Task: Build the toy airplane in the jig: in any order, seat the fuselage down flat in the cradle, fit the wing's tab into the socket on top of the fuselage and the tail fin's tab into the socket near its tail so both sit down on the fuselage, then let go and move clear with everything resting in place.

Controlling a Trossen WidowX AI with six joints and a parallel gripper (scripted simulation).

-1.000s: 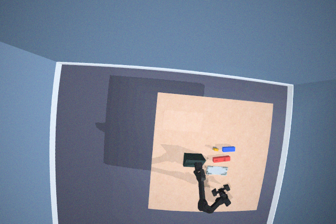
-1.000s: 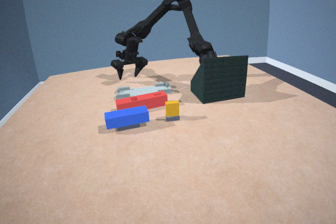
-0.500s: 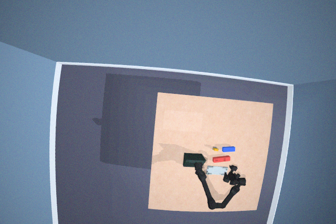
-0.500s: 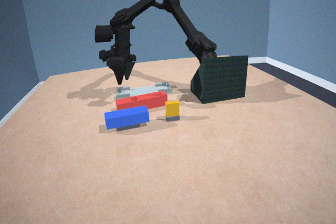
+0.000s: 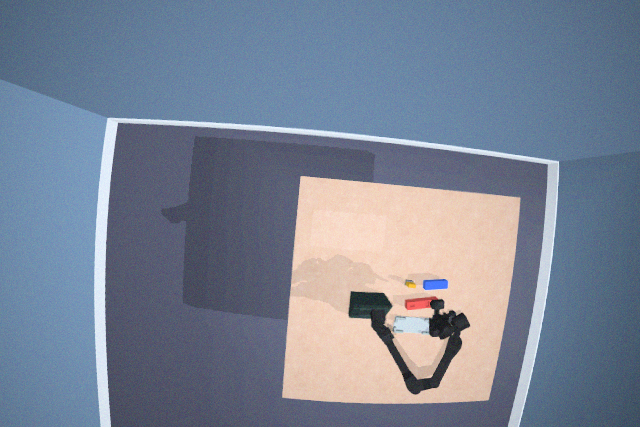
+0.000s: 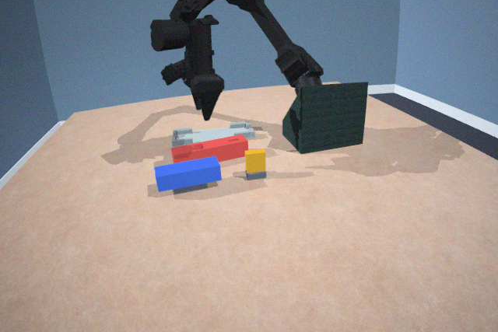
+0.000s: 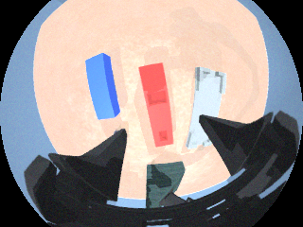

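Note:
The red fuselage (image 5: 419, 303) (image 6: 215, 152) (image 7: 153, 80) lies on the table with two sockets in its top. The pale cradle (image 5: 410, 324) (image 6: 212, 134) (image 7: 206, 99) is empty beside it. The blue wing (image 5: 435, 284) (image 6: 187, 173) (image 7: 100, 85) rests on a low grey support, on the fuselage's other side. The yellow tail fin (image 5: 410, 284) (image 6: 255, 160) stands on a small grey support near one wing end; I cannot make it out in the wrist view. My gripper (image 6: 202, 114) (image 7: 163, 125) is open and empty, pointing down above the cradle and fuselage area.
A dark green block (image 5: 368, 304) (image 6: 334, 117) (image 7: 161, 175) stands by the arm's base, beyond the tail-fin end of the parts. The arm (image 5: 398, 357) (image 6: 273, 29) arches behind the cradle. The table (image 5: 454, 236) (image 6: 281, 248) ends beyond the arm.

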